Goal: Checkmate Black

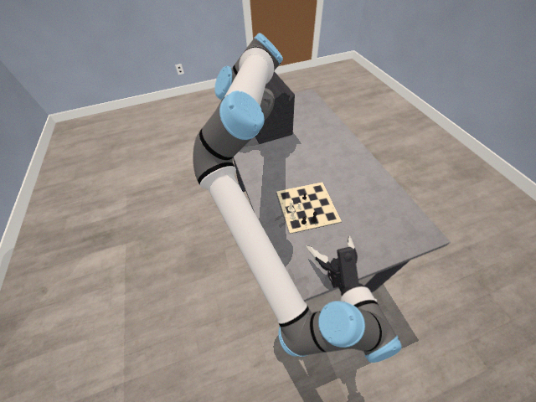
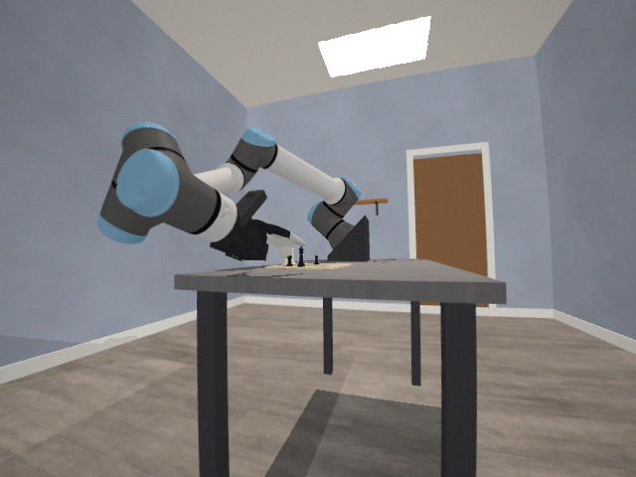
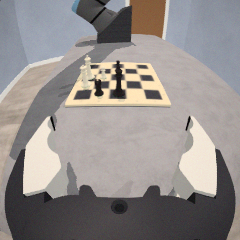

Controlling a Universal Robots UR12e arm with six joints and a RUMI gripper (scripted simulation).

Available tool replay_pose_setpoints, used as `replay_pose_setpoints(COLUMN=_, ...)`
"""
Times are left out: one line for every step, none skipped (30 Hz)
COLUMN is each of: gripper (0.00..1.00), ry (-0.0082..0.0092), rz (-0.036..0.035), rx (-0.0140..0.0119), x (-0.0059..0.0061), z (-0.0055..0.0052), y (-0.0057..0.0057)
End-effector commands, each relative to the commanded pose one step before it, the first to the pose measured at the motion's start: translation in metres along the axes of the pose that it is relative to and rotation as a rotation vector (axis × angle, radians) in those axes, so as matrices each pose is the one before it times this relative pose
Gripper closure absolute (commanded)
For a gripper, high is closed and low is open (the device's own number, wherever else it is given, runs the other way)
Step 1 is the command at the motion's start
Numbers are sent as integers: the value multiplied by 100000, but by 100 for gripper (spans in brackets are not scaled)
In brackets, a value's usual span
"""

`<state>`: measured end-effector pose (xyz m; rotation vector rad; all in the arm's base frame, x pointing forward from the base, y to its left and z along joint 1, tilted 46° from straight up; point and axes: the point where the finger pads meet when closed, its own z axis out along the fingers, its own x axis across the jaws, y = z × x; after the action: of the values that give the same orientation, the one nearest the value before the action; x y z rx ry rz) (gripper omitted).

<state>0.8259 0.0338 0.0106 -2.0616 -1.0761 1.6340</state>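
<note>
A small chessboard [image 1: 308,207] lies on the grey table; it also shows in the wrist view [image 3: 119,84] and edge-on in the exterior view [image 2: 308,265]. On its left side in the wrist view stand two tall white pieces [image 3: 85,74] and a small white pawn [image 3: 103,75]. A tall black piece [image 3: 118,80] and a black pawn [image 3: 98,88] stand near the front edge; another black pawn [image 3: 118,64] stands further back. My gripper [image 1: 331,251] is open and empty, low over the table near its front end, a short way from the board. Its white fingers frame the wrist view [image 3: 120,150].
The arm's dark base block [image 1: 276,110] stands at the far end of the table. The long white arm link [image 1: 255,242] runs along the table's left edge. A brown door [image 2: 449,216] is in the back wall.
</note>
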Motion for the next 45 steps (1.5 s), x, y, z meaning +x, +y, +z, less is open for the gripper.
replay_pose_setpoints(gripper=0, ry=30, rz=-4, rx=-146, x=-2, z=-69, y=-97)
replay_pose_setpoints(gripper=0, ry=0, rz=0, rx=0, x=0, z=0, y=0)
replay_pose_setpoints(gripper=0, ry=0, rz=0, rx=0, x=0, z=0, y=0)
replay_pose_setpoints(gripper=0, ry=0, rz=0, rx=0, x=0, z=0, y=0)
replay_pose_setpoints(gripper=0, ry=0, rz=0, rx=0, x=0, z=0, y=0)
replay_pose_setpoints(gripper=0, ry=0, rz=0, rx=0, x=0, z=0, y=0)
replay_pose_setpoints(gripper=0, ry=0, rz=0, rx=0, x=0, z=0, y=0)
replay_pose_setpoints(gripper=0, ry=0, rz=0, rx=0, x=0, z=0, y=0)
replay_pose_setpoints(gripper=0, ry=0, rz=0, rx=0, x=0, z=0, y=0)
replay_pose_setpoints(gripper=0, ry=0, rz=0, rx=0, x=0, z=0, y=0)
replay_pose_setpoints(gripper=0, ry=0, rz=0, rx=0, x=0, z=0, y=0)
replay_pose_setpoints(gripper=0, ry=0, rz=0, rx=0, x=0, z=0, y=0)
replay_pose_setpoints(gripper=0, ry=0, rz=0, rx=0, x=0, z=0, y=0)
replay_pose_setpoints(gripper=0, ry=0, rz=0, rx=0, x=0, z=0, y=0)
replay_pose_setpoints(gripper=0, ry=0, rz=0, rx=0, x=0, z=0, y=0)
replay_pose_setpoints(gripper=0, ry=0, rz=0, rx=0, x=0, z=0, y=0)
replay_pose_setpoints(gripper=0, ry=0, rz=0, rx=0, x=0, z=0, y=0)
replay_pose_setpoints(gripper=0, ry=0, rz=0, rx=0, x=0, z=0, y=0)
replay_pose_setpoints(gripper=0, ry=0, rz=0, rx=0, x=0, z=0, y=0)
replay_pose_setpoints(gripper=0, ry=0, rz=0, rx=0, x=0, z=0, y=0)
replay_pose_setpoints(gripper=0, ry=0, rz=0, rx=0, x=0, z=0, y=0)
replay_pose_setpoints(gripper=0, ry=0, rz=0, rx=0, x=0, z=0, y=0)
replay_pose_setpoints(gripper=0, ry=0, rz=0, rx=0, x=0, z=0, y=0)
replay_pose_setpoints(gripper=0, ry=0, rz=0, rx=0, x=0, z=0, y=0)
replay_pose_setpoints(gripper=0, ry=0, rz=0, rx=0, x=0, z=0, y=0)
replay_pose_setpoints(gripper=0, ry=0, rz=0, rx=0, x=0, z=0, y=0)
replay_pose_setpoints(gripper=0, ry=0, rz=0, rx=0, x=0, z=0, y=0)
replay_pose_setpoints(gripper=0, ry=0, rz=-1, rx=-4, x=0, z=-1, y=-3)
replay_pose_setpoints(gripper=0, ry=-1, rz=-4, rx=-26, x=0, z=-5, y=-20)
replay_pose_setpoints(gripper=0, ry=-3, rz=-10, rx=-65, x=0, z=-13, y=-49)
replay_pose_setpoints(gripper=0, ry=-6, rz=-17, rx=-116, x=0, z=-23, y=-86)
replay_pose_setpoints(gripper=0, ry=-9, rz=-26, rx=-173, x=1, z=-34, y=-129)
replay_pose_setpoints(gripper=0, ry=-12, rz=-34, rx=-233, x=1, z=-46, y=-173)
replay_pose_setpoints(gripper=0, ry=-1, rz=-3, rx=-27, x=2, z=-108, y=-397)
replay_pose_setpoints(gripper=0, ry=0, rz=0, rx=0, x=3, z=-134, y=-495)
replay_pose_setpoints(gripper=0, ry=0, rz=0, rx=0, x=3, z=-154, y=-569)
replay_pose_setpoints(gripper=0, ry=0, rz=0, rx=0, x=4, z=-172, y=-633)
replay_pose_setpoints(gripper=0, ry=0, rz=0, rx=0, x=4, z=-185, y=-682)
replay_pose_setpoints(gripper=0, ry=0, rz=0, rx=0, x=4, z=-194, y=-716)
replay_pose_setpoints(gripper=0, ry=0, rz=0, rx=0, x=5, z=-197, y=-728)
replay_pose_setpoints(gripper=0, ry=0, rz=0, rx=0, x=4, z=-192, y=-709)
replay_pose_setpoints(gripper=0, ry=0, rz=0, rx=0, x=4, z=-181, y=-669)
replay_pose_setpoints(gripper=0, ry=0, rz=0, rx=0, x=0, z=0, y=0)
replay_pose_setpoints(gripper=0, ry=0, rz=0, rx=0, x=0, z=0, y=0)
replay_pose_setpoints(gripper=0, ry=0, rz=0, rx=0, x=4, z=-165, y=-611)
